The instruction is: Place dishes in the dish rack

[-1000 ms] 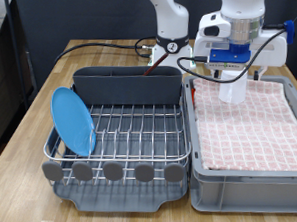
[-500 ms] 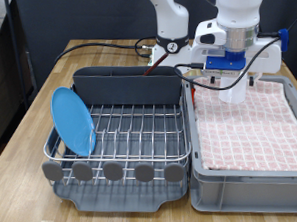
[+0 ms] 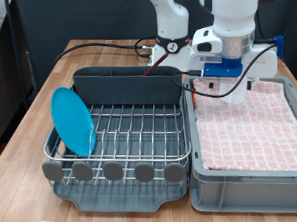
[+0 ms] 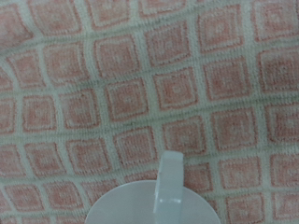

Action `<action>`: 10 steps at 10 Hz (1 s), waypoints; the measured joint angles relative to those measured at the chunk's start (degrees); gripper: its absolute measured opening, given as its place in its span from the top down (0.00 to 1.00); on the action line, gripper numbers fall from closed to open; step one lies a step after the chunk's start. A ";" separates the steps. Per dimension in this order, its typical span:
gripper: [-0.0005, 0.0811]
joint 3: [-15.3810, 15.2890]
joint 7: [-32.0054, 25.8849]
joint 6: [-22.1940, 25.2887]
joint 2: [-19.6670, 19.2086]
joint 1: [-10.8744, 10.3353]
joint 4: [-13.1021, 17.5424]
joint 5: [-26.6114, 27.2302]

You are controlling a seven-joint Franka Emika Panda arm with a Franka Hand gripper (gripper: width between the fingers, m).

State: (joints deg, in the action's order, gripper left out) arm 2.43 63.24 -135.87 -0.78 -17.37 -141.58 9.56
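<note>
My gripper hangs over the grey bin lined with pink checked cloth, at the exterior view's right. It is open above the small white cup, standing on the cloth. In the wrist view the cup's rim and handle show against the cloth; the fingers do not show there. The light-blue plate stands upright in the left end of the silver wire dish rack. The wooden spoon is out of view.
The rack's grey caddy runs along its back and round grey discs along its front. The bin's grey wall stands right beside the rack. Cables and the robot base are behind.
The gripper has shifted a little towards the exterior view's left, nearer the rack. The plate has not moved.
</note>
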 joint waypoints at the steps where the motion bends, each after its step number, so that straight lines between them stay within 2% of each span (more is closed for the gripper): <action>1: 0.01 0.00 -0.36 -0.34 -0.32 0.00 -0.21 0.55; 10: 0.01 -0.07 -3.75 -4.11 -2.89 -0.01 -1.83 4.76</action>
State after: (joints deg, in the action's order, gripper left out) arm 2.36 59.48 -139.98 -3.67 -17.38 -143.41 14.32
